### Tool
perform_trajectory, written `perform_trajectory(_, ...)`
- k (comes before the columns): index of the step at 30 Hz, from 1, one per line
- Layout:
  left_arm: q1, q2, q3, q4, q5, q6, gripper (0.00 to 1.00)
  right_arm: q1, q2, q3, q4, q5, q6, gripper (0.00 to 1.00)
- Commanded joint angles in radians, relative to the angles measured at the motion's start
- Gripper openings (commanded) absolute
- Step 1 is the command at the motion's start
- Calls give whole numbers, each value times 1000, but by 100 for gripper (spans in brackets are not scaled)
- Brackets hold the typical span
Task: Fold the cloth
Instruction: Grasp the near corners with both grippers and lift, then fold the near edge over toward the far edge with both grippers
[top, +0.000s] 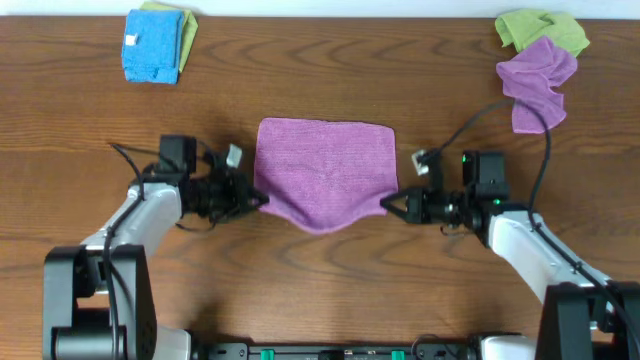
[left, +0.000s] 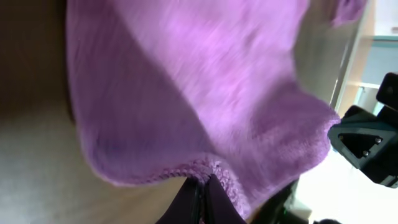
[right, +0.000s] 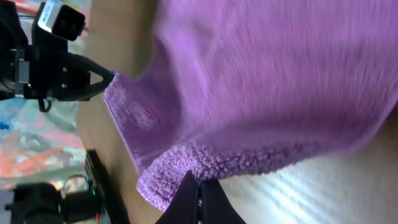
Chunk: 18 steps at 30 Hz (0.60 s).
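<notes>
I am seeing cloth (top: 326, 170) lying at worktop (top: 320, 80) centre; left end effector (top: 260, 200) clamping its 8 o'clock corner, right end effector (top: 387, 205) clamping 4 o'clock corner. Am judging both grasps done, fold toward 12 o'clock not yet made.

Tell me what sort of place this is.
Probably a robotics lab bench, not a home: the left gripper and right gripper pinch one mauve cloth between them, and a blue cloth and lavender cloth sit aside at the far corners of the wood-grain table.
</notes>
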<state>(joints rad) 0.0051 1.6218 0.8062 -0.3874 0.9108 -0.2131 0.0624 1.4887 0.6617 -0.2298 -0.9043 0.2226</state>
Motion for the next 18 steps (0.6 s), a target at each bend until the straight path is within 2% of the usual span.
perform_trajectory(1,0,-23,68,22,-72,-14,6,11,-16,57,-1,60,47,2)
perform_trajectory(5,0,-11,78,188,-109,-108,6,11,21,123,40,146,62,2)
perform_trajectory(9,0,51,90,304,-113,-180,6,11,142,209,43,161,62,1)
perform_trajectory(12,0,132,158,323,-115,-182,6,11,276,310,42,161,62,2)
perform_trajectory(18,0,295,362,309,-125,-176,6,10,438,511,25,202,63,1)
